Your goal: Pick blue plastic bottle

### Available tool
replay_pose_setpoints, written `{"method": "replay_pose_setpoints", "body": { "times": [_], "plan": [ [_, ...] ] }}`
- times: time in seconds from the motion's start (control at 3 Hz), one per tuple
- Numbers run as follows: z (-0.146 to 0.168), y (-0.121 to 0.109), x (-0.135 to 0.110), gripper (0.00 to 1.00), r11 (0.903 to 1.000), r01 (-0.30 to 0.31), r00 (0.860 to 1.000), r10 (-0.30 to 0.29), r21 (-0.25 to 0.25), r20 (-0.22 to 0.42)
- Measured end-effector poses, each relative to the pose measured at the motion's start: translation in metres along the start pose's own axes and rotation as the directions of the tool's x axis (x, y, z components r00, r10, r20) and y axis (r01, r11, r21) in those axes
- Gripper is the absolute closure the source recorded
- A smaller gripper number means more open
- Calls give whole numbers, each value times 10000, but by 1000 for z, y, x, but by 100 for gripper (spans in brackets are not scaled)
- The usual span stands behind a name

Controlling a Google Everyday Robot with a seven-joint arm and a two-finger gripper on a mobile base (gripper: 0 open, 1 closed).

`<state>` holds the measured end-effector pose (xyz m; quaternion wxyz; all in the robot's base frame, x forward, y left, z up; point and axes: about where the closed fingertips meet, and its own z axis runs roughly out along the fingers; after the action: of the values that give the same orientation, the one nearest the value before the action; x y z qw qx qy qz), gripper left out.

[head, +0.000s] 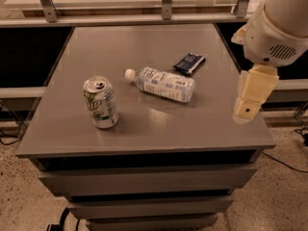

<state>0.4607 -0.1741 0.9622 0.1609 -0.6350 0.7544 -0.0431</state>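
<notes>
From my station I see the gripper (250,97) hanging off the right edge of the table (159,129), near its front corner. The pale cream piece points down from the bulky white wrist housing (274,32) above it. I cannot tell how the jaws stand, and I see nothing held in them. They touch none of the things on the table.

The blue plastic bottle (166,84) lies on its side near the table's middle, to the left of the jaws in my view and a little farther back. It is apart from them, with bare table between. Its white cap (130,74) points away from the jaws, toward the left, and its base is the end nearer to them. The pale printed label wraps around its body.

A flat dark blue snack packet (189,63) lies just behind the bottle's base end, farther back from the jaws, close to the bottle; I cannot tell whether the two touch. A green-and-white can (101,102) stands upright well beyond the bottle, on the far side from the jaws, toward the table's front left.
</notes>
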Motion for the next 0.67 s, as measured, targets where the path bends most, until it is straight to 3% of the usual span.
{"method": "replay_pose_setpoints", "body": {
  "times": [0.67],
  "plan": [
    [61,-9,-68,0,9936,1012,9944,-994,-507,370]
  ]
}}
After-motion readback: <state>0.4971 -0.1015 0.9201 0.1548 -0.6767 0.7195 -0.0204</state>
